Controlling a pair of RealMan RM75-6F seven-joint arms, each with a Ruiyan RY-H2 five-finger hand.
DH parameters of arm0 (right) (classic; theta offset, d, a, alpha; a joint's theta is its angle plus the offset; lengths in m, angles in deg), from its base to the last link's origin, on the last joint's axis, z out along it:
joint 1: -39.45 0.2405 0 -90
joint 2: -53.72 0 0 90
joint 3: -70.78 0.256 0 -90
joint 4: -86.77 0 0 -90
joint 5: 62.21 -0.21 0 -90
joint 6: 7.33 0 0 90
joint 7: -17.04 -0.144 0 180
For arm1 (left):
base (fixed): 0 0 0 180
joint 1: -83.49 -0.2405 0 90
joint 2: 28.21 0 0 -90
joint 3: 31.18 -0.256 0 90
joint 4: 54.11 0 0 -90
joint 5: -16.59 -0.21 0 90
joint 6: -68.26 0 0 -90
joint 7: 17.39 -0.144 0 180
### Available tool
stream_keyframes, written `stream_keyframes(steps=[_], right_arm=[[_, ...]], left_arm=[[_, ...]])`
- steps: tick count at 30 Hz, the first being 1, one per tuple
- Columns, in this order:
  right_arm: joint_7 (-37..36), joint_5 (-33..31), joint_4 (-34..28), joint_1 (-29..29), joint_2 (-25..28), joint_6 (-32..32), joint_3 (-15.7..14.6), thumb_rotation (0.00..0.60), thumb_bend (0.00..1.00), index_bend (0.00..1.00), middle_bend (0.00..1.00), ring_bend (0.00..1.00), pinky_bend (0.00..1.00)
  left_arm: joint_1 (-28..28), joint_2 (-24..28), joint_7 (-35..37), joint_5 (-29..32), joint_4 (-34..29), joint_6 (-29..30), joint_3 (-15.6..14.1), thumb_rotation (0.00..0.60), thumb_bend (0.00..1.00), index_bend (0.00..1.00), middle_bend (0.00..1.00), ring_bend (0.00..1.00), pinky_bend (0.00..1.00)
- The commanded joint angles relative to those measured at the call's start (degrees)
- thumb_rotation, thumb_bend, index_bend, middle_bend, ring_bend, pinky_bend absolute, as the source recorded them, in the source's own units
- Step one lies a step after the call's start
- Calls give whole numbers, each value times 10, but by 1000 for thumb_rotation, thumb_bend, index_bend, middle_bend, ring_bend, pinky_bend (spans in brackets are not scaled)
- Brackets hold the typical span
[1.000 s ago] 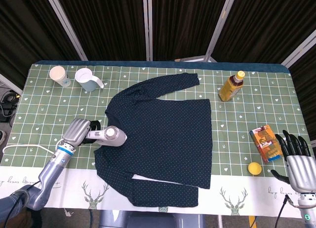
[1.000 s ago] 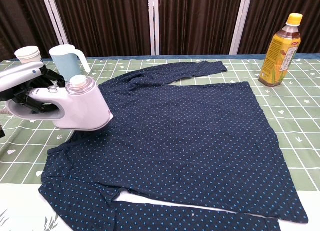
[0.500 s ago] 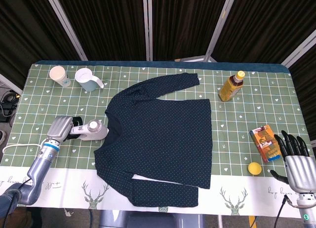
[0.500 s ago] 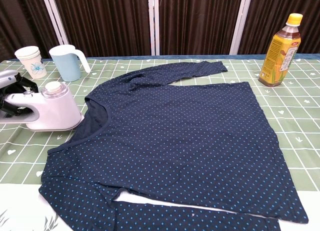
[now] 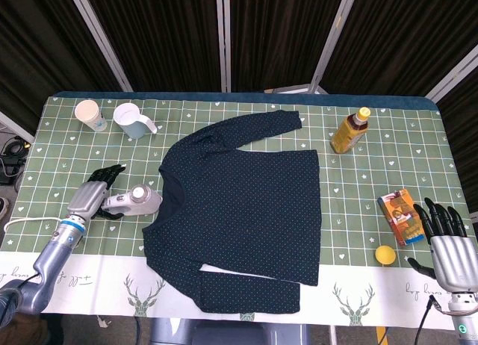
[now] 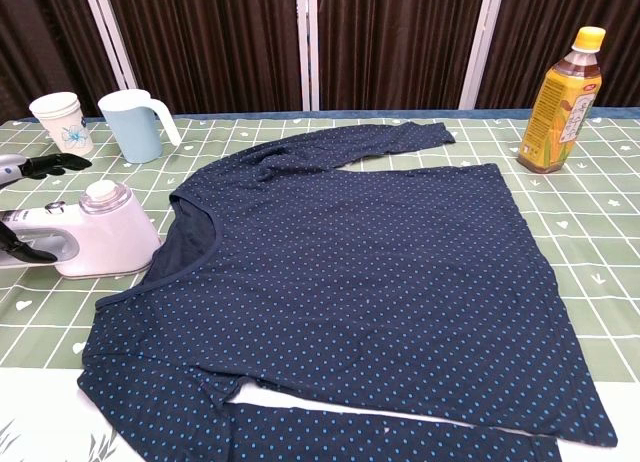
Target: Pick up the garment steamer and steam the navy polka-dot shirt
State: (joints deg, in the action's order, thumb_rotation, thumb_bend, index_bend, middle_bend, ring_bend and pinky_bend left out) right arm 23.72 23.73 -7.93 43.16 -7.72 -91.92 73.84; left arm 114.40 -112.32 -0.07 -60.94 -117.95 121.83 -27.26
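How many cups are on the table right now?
2. A white paper cup stands at the far left corner, and a light blue cup with a handle stands just right of it. None looks hidden.

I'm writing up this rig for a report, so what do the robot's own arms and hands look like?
Both hands have silver metallic palm shells and black fingers. The left hand joins a silver-grey arm through a wrist with a blue ring. The right hand sits on a grey cylindrical wrist with a small green mark low down and a thin black cable beside it.
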Motion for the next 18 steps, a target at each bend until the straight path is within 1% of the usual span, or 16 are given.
stream_keyframes(steps=[1,5,7,10,14,18], right_arm=[[-2,2,-1,-1,1,-2,0,600,0,0,0,0,0],[-8,4,-3,-2,4,-5,-1,600,0,0,0,0,0],[-12,7,-4,-3,7,-7,-1,600,0,0,0,0,0],[-14,9,-5,-4,8,-9,-2,600,0,0,0,0,0],[-15,12,-4,-5,8,-12,-2,600,0,0,0,0,0],[-16,16,-1,-5,7,-14,-3,600,0,0,0,0,0]], left_arm=[[-8,23,-4,-1,-30,11,-1,600,0,0,0,0,0],[-22,55,-18,-1,-73,36,0,600,0,0,0,0,0],[-43,82,-41,3,-117,75,4,600,0,0,0,0,0],[-65,101,-72,7,-158,121,9,600,0,0,0,0,0],[-106,131,-134,12,-228,198,11,600,0,0,0,0,0],[-143,154,-223,20,-300,259,3,600,0,0,0,0,0]])
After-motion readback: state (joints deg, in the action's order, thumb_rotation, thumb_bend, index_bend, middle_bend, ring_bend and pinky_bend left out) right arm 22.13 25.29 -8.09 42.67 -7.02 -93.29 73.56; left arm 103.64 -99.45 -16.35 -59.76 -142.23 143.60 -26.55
